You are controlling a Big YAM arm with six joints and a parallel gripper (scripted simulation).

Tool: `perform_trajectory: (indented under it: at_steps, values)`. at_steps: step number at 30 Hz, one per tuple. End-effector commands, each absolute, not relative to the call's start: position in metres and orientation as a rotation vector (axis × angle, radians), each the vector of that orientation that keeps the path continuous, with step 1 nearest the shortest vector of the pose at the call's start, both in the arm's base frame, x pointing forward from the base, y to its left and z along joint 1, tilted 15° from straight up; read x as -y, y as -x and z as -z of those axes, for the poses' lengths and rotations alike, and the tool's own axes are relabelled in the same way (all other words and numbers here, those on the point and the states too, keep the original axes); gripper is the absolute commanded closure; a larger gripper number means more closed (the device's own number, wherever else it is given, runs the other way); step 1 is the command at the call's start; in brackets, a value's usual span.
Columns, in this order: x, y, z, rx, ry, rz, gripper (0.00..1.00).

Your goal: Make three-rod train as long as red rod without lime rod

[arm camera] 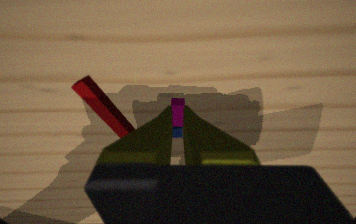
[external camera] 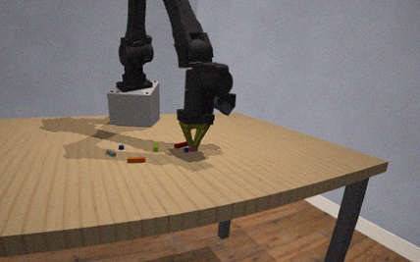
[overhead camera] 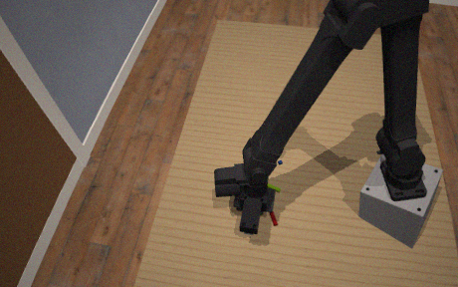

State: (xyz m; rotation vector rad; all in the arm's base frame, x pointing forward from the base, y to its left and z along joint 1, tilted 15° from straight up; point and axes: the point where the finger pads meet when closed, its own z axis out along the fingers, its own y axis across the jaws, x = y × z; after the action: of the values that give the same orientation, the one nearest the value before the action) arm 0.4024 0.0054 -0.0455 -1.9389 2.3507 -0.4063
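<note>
Tabletop (overhead camera: 199, 239) (external camera: 109, 196) (arm camera: 280, 30) bears a seemingly glossy red rod (overhead camera: 274, 218) (external camera: 181, 144) (arm camera: 102, 107).

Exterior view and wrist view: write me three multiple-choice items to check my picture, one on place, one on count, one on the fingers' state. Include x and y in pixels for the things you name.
1. In the exterior view, which rod lies closest to the table's (overhead camera: 224, 75) (external camera: 177, 219) (arm camera: 250, 50) near edge?
A) lime
B) orange rod (external camera: 136, 159)
C) red

2. How many blue rods (overhead camera: 280, 162) (external camera: 121, 147) (external camera: 186, 150) (arm camera: 177, 132) show there?
A) one
B) three
C) two

3. The fingers (external camera: 201, 134) are:
A) shut on the magenta rod (external camera: 193, 150) (arm camera: 178, 114)
B) wide open
C) shut on the red rod

1 B: it sits lowest in that view.
2 C: one stands apart, one beside the magenta.
3 A: magenta fills the gap at the tips.
</note>
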Motion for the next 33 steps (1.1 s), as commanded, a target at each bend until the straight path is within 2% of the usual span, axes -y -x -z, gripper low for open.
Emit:
perform_trajectory:
  at_steps: [1,14,18,23,24,33]
  values:
    - [-0.0005,-0.3991,0.0509,-2.36,1.943,0.399,0.96]
    - [-0.0005,-0.3991,0.0509,-2.36,1.943,0.399,0.96]
    - [-0.0005,-0.3991,0.0509,-2.36,1.943,0.399,0.88]
    - [-0.0005,-0.3991,0.0509,-2.36,1.942,0.399,0.84]
    - [-0.0005,-0.3991,0.0509,-2.36,1.942,0.399,0.8]
    - [-0.0005,-0.3991,0.0509,-2.36,1.942,0.399,0.76]
